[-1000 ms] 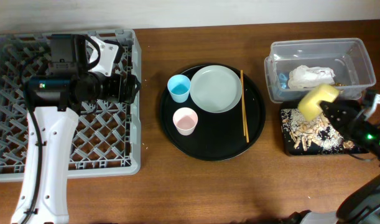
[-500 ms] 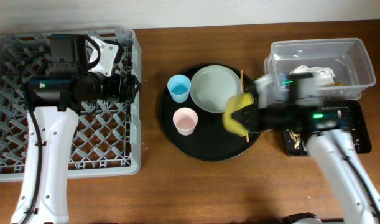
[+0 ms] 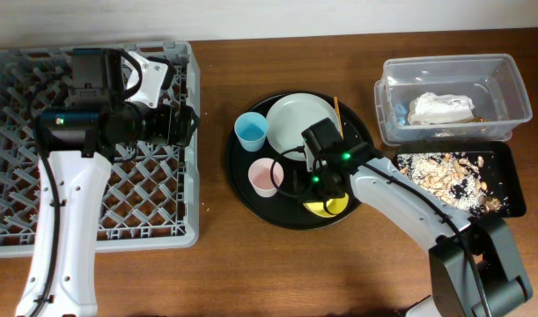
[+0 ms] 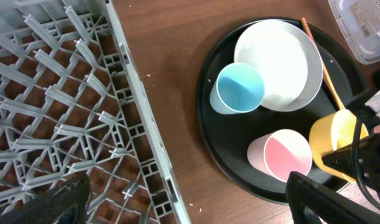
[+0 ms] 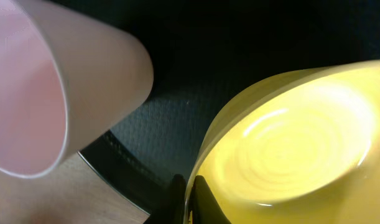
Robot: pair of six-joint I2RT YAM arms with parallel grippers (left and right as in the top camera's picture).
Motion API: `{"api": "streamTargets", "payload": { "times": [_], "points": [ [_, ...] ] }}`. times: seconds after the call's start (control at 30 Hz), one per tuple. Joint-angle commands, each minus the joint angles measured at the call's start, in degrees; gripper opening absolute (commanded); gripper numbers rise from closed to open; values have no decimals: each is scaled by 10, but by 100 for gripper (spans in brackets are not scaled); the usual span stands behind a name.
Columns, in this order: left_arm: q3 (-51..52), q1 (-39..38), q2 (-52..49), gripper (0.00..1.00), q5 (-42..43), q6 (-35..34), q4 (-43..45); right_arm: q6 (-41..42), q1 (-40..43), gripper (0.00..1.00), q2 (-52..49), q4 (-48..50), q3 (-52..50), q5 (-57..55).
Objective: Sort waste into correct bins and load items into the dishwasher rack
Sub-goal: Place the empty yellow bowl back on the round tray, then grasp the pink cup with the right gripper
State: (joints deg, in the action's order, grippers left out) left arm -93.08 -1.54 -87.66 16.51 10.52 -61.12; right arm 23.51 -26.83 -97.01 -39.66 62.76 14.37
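Observation:
My right gripper (image 3: 323,189) is shut on the rim of the yellow bowl (image 3: 330,205), holding it low over the round black tray (image 3: 242,172); the bowl fills the right wrist view (image 5: 295,143) beside the pink cup (image 5: 46,87). On the tray are the pale plate (image 3: 295,123), blue cup (image 3: 251,132), pink cup (image 3: 263,174) and chopsticks (image 3: 335,110). My left gripper (image 4: 183,199) is open above the grey dishwasher rack (image 3: 163,189). Brown food scraps (image 3: 445,176) lie in the shallow black tray (image 3: 506,207). The white napkin (image 3: 440,107) lies in the clear tub (image 3: 506,70).
The rack's right wall (image 4: 140,124) runs along bare wooden table (image 3: 216,264) between rack and round tray. The clear tub and shallow black tray stand together at the far right.
My right arm has carried the yellow bowl from above the shallow black tray leftwards onto the round tray's front right. The left arm has not moved.

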Motion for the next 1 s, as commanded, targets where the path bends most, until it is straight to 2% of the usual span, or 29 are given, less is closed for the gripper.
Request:
{"api": "streamTargets", "payload": {
  "times": [0.0, 0.03, 0.07, 0.17, 0.37, 0.5, 0.67, 0.97],
  "points": [
    [-9, -3, -1, 99, 2, 7, -1, 8, 3, 26, -10, -4, 3, -11],
    [-9, -3, -1, 99, 2, 7, -1, 8, 3, 40, -10, -4, 3, -10],
    [-9, -3, -1, 99, 2, 7, -1, 8, 3, 46, -10, -4, 4, -9],
    [-9, -3, -1, 99, 2, 7, -1, 7, 3, 52, -10, -13, 31, -9],
    [-9, -3, -1, 99, 2, 7, -1, -43, 22, 54, -4, -94, 168, -27],
    [-9, -3, -1, 99, 2, 7, -1, -72, 66, 59, -4, -134, 238, -101],
    [-9, -3, -1, 99, 2, 7, -1, -154, 120, 59, -9, -121, 240, -106],
    [-9, -3, -1, 99, 2, 7, -1, -186, 147, 57, -47, -107, 236, -87]
  ]
}}
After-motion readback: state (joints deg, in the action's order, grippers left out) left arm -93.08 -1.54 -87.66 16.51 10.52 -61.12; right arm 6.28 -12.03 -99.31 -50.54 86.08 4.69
